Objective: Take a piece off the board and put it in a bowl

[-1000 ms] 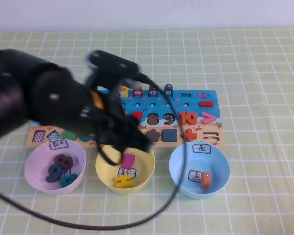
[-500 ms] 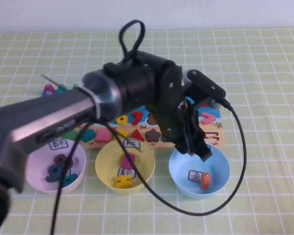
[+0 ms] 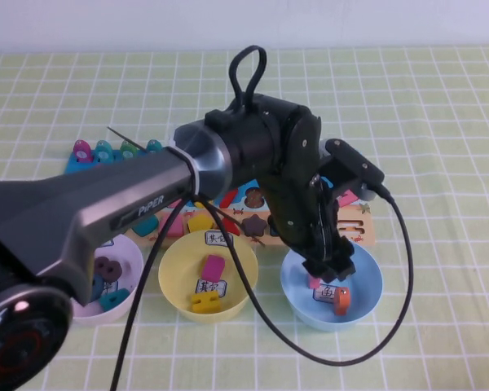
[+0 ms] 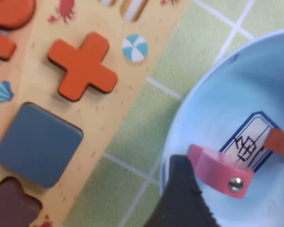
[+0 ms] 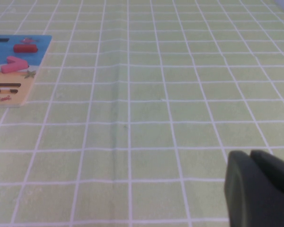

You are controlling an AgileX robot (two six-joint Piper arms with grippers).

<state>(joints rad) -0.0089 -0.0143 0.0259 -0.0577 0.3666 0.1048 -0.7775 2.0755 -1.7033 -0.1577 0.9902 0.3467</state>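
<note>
Now, piece: a pink piece [image 4: 217,171] is sitting inside the blue bowl [image 3: 369,297], by the label card [image 4: 248,143] on the bowl's floor; in the high view only a sliver of pink [image 3: 314,282] is showing under the arm.
Change: 1 second ago the left arm was working over the yellow bowl [image 3: 173,281]; half a second ago it was swinging across to the blue bowl's rim, and now its tip is reaching down into that bowl with pink showing there that was not visible before.
Left gripper: the left gripper [image 3: 329,270] is hanging just over the blue bowl's back part; one dark finger [image 4: 180,198] is touching or almost touching the pink piece, but whether it is clasping or has let go, I cannot tell.
Meaning for the task: judging by this, the delivery is at or just past the drop; what is remaining is a clean release and a lift clear.
Bowl contents: an orange piece [image 3: 341,300] is also lying in the blue bowl.
Board: the board [image 3: 360,225] is lying just behind the 3 bowls, with an orange plus [image 4: 82,65] and a blue-grey square [image 4: 37,144] seated in it.
Other bowls: the yellow bowl is holding pink and yellow pieces; the pink bowl [image 3: 135,265] is holding dark numerals.
Right gripper: the right gripper [image 5: 255,187] is staying parked over bare green cloth [image 5: 146,94] well right of the board, its fingers pressed together on nothing.
</note>
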